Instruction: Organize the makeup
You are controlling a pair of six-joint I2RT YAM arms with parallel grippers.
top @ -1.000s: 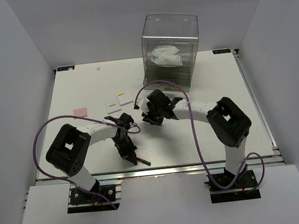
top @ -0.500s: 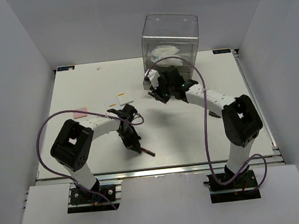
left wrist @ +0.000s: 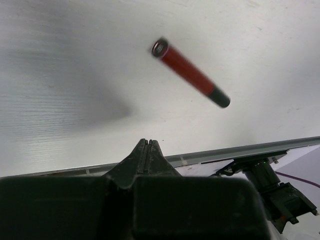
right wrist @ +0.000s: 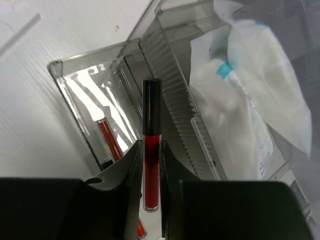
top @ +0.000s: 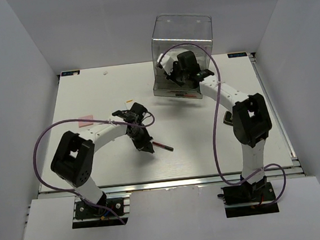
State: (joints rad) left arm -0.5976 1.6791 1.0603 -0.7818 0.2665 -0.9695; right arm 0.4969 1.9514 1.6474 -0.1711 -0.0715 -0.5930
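My right gripper (right wrist: pixel 149 147) is shut on a slim red stick with a black cap (right wrist: pixel 152 107), held over the open bottom drawer (right wrist: pixel 65 70) of the clear acrylic box (top: pixel 181 38). Another red stick (right wrist: pixel 110 140) lies in that drawer. White-blue crinkly packets (right wrist: pixel 240 100) fill the compartment above. My left gripper (left wrist: pixel 146 142) is shut and empty, low over the table. A red-and-black stick (left wrist: pixel 190 73) lies just beyond its tips, also seen from above (top: pixel 164 147). A pink square (top: pixel 85 121) lies at the left. A white flat square (top: pixel 118 112) peeks out by my left arm.
The acrylic box stands at the back centre of the white table (top: pixel 89 93). A small dark item (top: pixel 226 117) lies beside my right arm's elbow. Grey walls close in the left, right and back. A metal rail (top: pixel 171 181) runs along the near edge.
My right arm has swung from the table's middle to the acrylic box, carrying its stick. My left gripper has moved right and farther; the stick lying on the table has shifted the same way.
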